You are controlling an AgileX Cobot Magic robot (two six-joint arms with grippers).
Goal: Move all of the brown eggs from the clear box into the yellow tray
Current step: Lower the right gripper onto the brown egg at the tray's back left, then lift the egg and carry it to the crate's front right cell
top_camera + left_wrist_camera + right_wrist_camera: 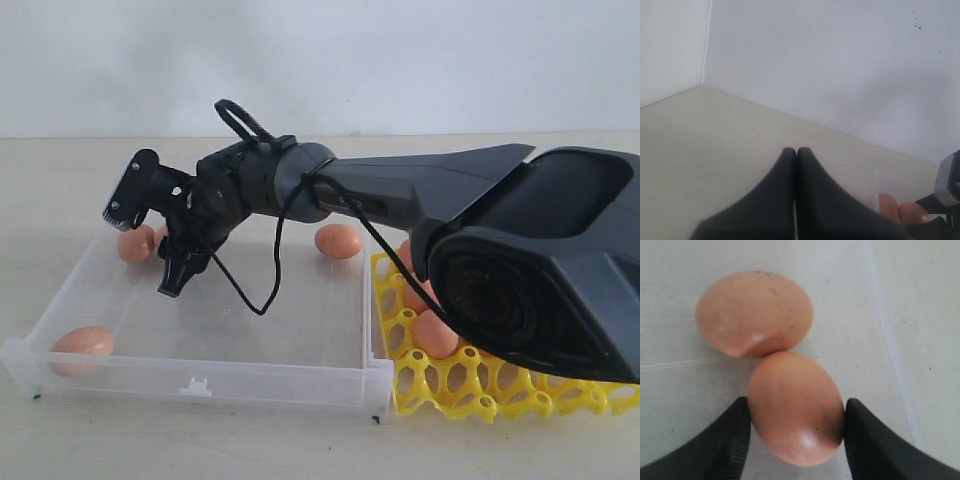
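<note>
In the right wrist view my right gripper has both fingers against the sides of a brown egg that rests on the floor of the clear box. A second egg touches it. From outside, that gripper reaches across to the box's far left corner, over these two eggs. One more egg lies at the far right of the box and another at the near left. The yellow tray holds eggs, partly hidden by the arm. My left gripper is shut and empty above the bare table.
The yellow tray stands right against the box's right wall. The right arm's bulky body covers much of the tray. A black cable loops down from the wrist over the box. A white wall stands behind the table.
</note>
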